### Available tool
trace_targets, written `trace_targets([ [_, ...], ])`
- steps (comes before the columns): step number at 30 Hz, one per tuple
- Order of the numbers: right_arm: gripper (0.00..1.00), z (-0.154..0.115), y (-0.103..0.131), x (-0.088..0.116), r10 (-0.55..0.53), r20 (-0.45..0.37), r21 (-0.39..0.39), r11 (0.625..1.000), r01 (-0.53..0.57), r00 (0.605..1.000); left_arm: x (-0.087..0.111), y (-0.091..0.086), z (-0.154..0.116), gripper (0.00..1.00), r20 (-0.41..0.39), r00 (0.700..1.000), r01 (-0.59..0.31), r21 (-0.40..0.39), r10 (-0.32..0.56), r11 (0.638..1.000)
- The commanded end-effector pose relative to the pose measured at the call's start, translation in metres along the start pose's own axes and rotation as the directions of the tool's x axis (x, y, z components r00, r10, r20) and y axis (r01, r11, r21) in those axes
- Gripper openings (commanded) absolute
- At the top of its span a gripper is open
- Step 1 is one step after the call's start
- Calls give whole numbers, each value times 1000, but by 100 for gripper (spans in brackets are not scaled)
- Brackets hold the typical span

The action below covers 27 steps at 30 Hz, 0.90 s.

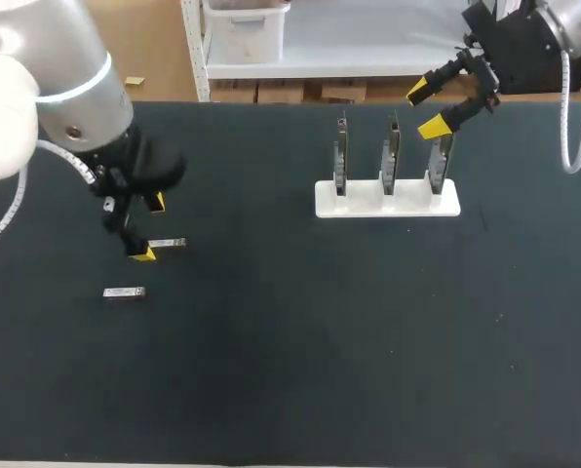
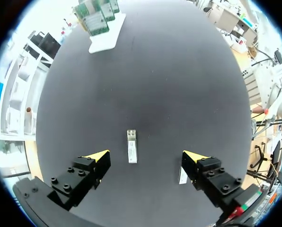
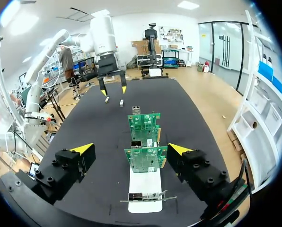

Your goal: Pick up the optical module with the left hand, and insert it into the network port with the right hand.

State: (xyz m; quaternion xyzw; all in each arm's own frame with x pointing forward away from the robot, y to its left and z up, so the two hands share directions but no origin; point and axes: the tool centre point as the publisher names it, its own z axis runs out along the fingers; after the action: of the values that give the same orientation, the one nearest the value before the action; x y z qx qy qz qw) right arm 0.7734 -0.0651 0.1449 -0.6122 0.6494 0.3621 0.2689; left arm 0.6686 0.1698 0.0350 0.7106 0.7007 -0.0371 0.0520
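Left wrist view: left gripper [image 2: 145,158] above module [image 2: 131,152], jaws apart.
Right gripper [image 3: 130,148] likewise parted; on descent, a left gripper finger may knock the spare [image 2: 182,175] beside the module.

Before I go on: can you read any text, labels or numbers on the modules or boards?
No text can be read anywhere.
First optical module: any print too small to read.
Second optical module: too small to read.
Circuit boards: markings blurred, unreadable.
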Motion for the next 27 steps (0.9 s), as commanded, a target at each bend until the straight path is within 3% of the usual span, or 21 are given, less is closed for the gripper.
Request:
trace_targets([
  [1,100,0,0,0,0,0,2,1000,0,1000,-5,5,7,100,-29,1000,7,4,-7,1000],
  [27,100,0,0,0,0,0,2,1000,0,1000,10,8,35,100,-117,986,122,25,-118,992],
])
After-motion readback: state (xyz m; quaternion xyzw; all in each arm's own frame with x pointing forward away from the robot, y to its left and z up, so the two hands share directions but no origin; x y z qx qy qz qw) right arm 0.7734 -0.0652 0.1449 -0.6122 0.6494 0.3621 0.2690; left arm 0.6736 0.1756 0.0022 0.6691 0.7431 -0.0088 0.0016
